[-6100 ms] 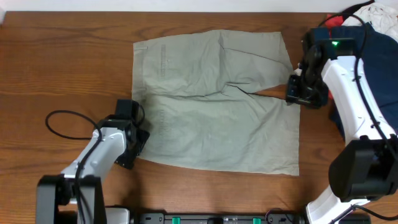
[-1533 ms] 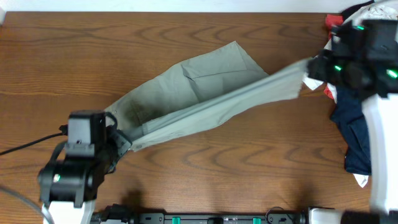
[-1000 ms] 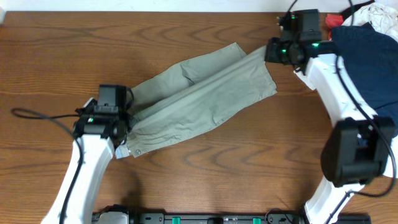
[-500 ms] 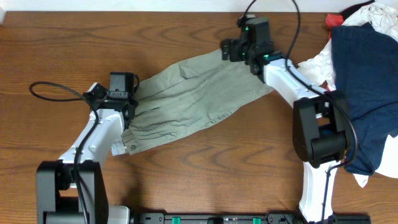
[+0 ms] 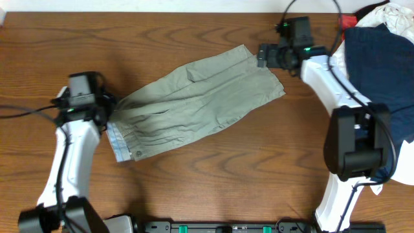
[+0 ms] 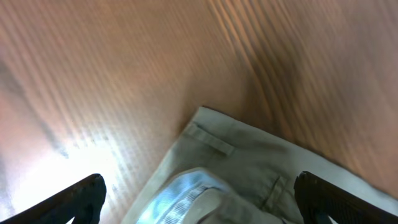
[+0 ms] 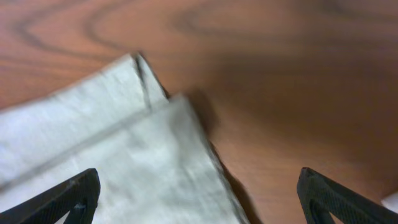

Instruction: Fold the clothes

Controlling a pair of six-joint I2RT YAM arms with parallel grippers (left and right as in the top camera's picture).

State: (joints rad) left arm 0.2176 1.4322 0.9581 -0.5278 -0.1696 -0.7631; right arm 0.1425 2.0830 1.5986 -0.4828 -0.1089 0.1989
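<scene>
The khaki shorts [image 5: 200,103] lie folded in half on the wooden table, a long strip running from lower left to upper right. The waistband end with its pale lining [image 5: 119,144] points lower left. My left gripper [image 5: 107,109] hangs open just over that end. In the left wrist view the waistband and lining [image 6: 205,186] sit between the spread fingertips [image 6: 81,198], untouched. My right gripper [image 5: 262,55] stands open at the upper right corner of the shorts. In the right wrist view the leg hems [image 7: 149,118] lie stacked below the wide-apart jaws.
A dark navy garment [image 5: 378,71] is piled at the right edge with a white cloth [image 5: 388,13] and a red cloth [image 5: 347,21] behind it. A black cable [image 5: 19,114] trails off to the left of the left arm.
Both grippers went from shut to open and let go of the shorts. The left arm drew back to the left, the right arm to the right. The shorts stay folded on the table.
</scene>
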